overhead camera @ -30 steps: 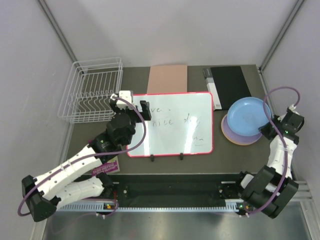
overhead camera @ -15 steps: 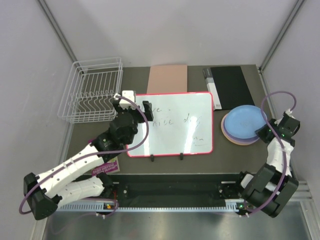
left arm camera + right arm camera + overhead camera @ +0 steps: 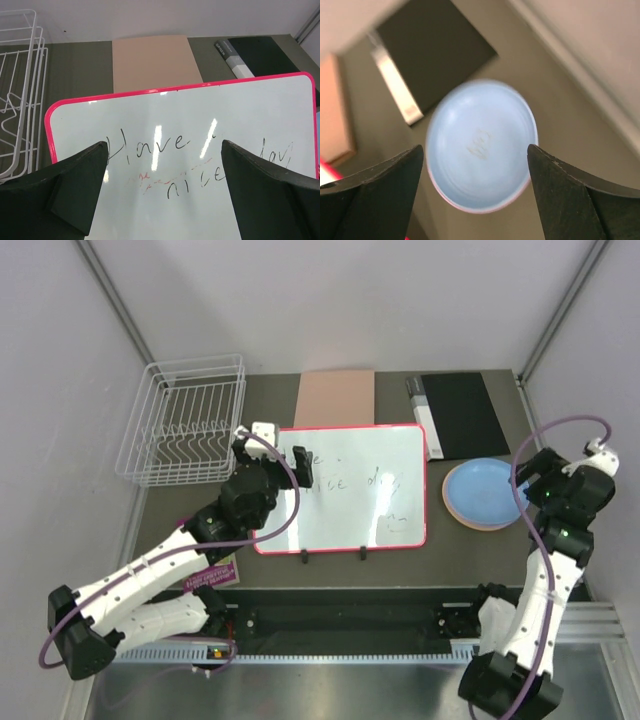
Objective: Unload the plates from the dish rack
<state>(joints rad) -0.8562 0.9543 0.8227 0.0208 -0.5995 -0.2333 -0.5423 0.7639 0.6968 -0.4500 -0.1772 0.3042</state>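
Observation:
The white wire dish rack (image 3: 185,420) stands at the far left with no plate in it; its wires (image 3: 20,100) also show at the left of the left wrist view. The light blue plate (image 3: 485,493) lies flat on the table at the right, on top of another plate whose pinkish rim shows beneath it. My right gripper (image 3: 532,485) hovers above the blue plate's (image 3: 480,145) right side, open and holding nothing (image 3: 475,147). My left gripper (image 3: 272,453) is open and holds nothing above the whiteboard's top left corner (image 3: 164,143).
A red-framed whiteboard (image 3: 345,485) with handwriting lies in the middle of the table. Behind it are a tan board (image 3: 335,397) and a black folder with a grey-white strip (image 3: 455,412). A purple leaflet (image 3: 215,570) lies under the left arm. Walls close in on both sides.
My right gripper has opened, let the blue plate down flat on the stack, and lifted away to the right. My left gripper has drifted slightly right over the whiteboard.

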